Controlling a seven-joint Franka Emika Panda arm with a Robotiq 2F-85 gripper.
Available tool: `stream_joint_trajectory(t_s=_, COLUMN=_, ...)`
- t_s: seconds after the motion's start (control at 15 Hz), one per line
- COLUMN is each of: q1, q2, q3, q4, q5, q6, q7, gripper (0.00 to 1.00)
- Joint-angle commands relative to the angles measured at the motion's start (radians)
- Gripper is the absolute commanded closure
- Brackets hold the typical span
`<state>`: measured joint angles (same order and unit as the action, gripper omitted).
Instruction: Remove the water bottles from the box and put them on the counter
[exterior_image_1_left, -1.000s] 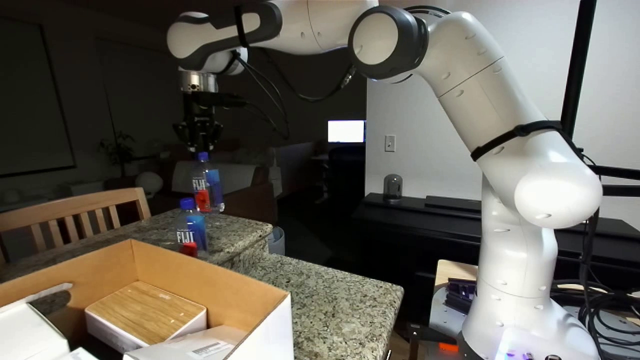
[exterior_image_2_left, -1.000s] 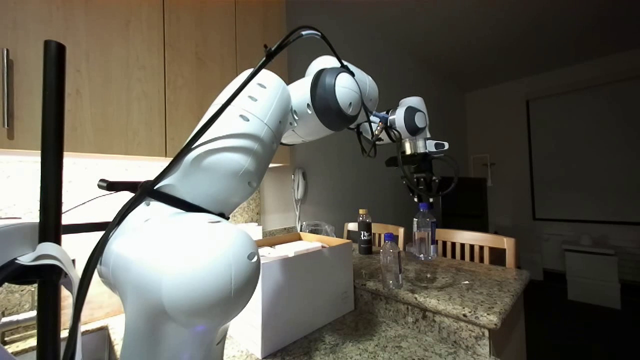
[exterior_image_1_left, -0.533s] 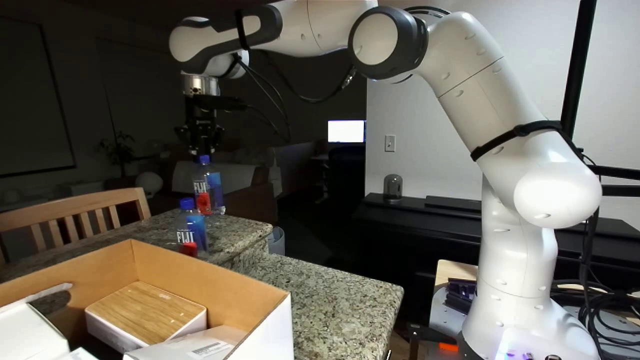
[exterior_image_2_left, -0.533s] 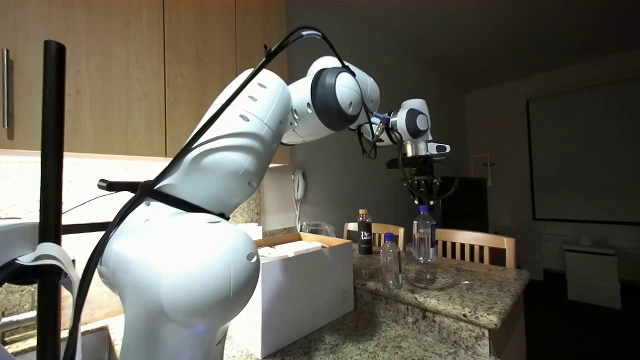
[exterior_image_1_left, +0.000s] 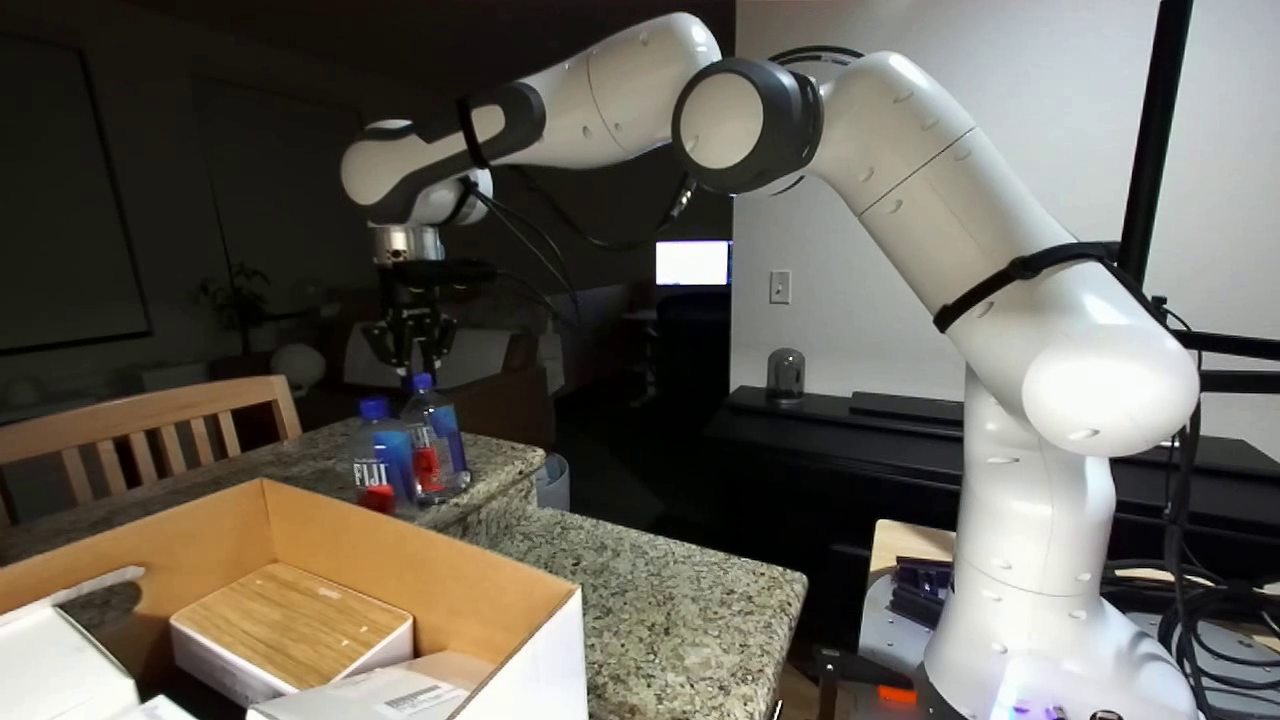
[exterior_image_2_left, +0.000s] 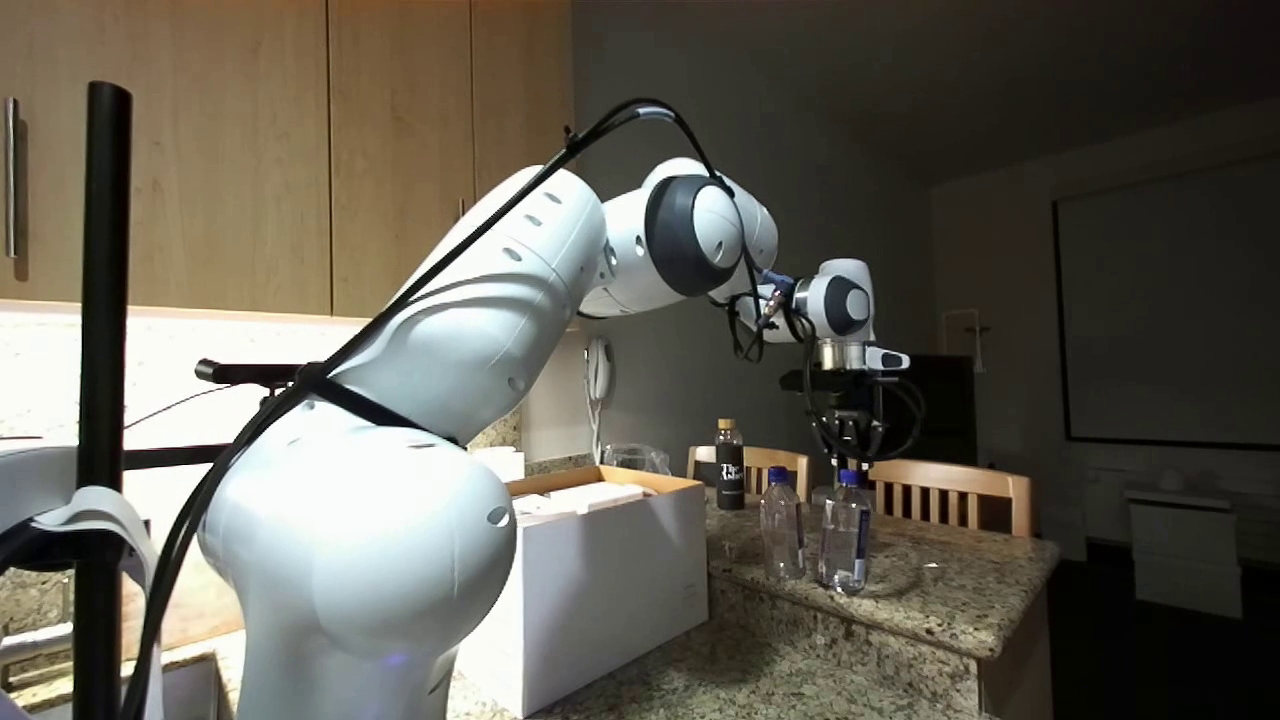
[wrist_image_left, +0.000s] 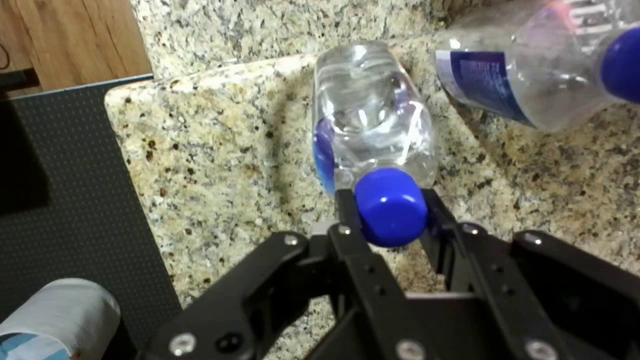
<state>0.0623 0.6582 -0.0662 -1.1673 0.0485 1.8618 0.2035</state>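
My gripper (exterior_image_1_left: 421, 370) is shut on the blue cap of a clear water bottle (exterior_image_1_left: 437, 455), with a finger on each side of the cap (wrist_image_left: 391, 210). The bottle hangs slightly tilted with its base at or just above the raised granite counter (exterior_image_2_left: 960, 570); I cannot tell if it touches. The second water bottle (exterior_image_1_left: 383, 468) stands upright on the counter close beside it, also in the wrist view (wrist_image_left: 540, 75) at the upper right. The box (exterior_image_1_left: 430, 555) is brown inside with white outer walls (exterior_image_2_left: 620, 580) and stands on the lower counter.
The box holds a wood-topped carton (exterior_image_1_left: 290, 620) and white packages. A dark bottle with a tan cap (exterior_image_2_left: 730, 475) stands farther back on the counter. Wooden chairs (exterior_image_2_left: 950, 490) stand behind it. The raised counter's edge and corner (wrist_image_left: 117, 95) lie near the held bottle.
The arm has lowered and the held bottle has come down towards the counter, closer to the standing bottle. The gripper has stayed at its cap. The standing bottle and box have not moved.
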Motion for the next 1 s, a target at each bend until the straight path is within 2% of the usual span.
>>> stream_joint_trajectory(t_s=0.0, q1=-0.030, q2=-0.021, q3=0.020, q4=-0.051, q5=0.011, q6=0.048, q7=0.003, gripper=0.85)
stream_joint_trajectory(t_s=0.4, q1=-0.027, q2=-0.008, q3=0.023, q4=-0.027, q5=0.004, q6=0.043, q7=0.005, gripper=0.85)
stream_joint_trajectory(t_s=0.47, q1=-0.028, q2=-0.008, q3=0.024, q4=-0.027, q5=0.006, q6=0.042, q7=0.005, gripper=0.60)
stream_joint_trajectory(t_s=0.53, q1=-0.028, q2=-0.009, q3=0.025, q4=-0.028, q5=0.006, q6=0.041, q7=0.005, gripper=0.39)
stream_joint_trajectory(t_s=0.93, q1=-0.024, q2=-0.005, q3=0.027, q4=0.006, q5=0.002, q6=0.006, q7=0.019, gripper=0.03)
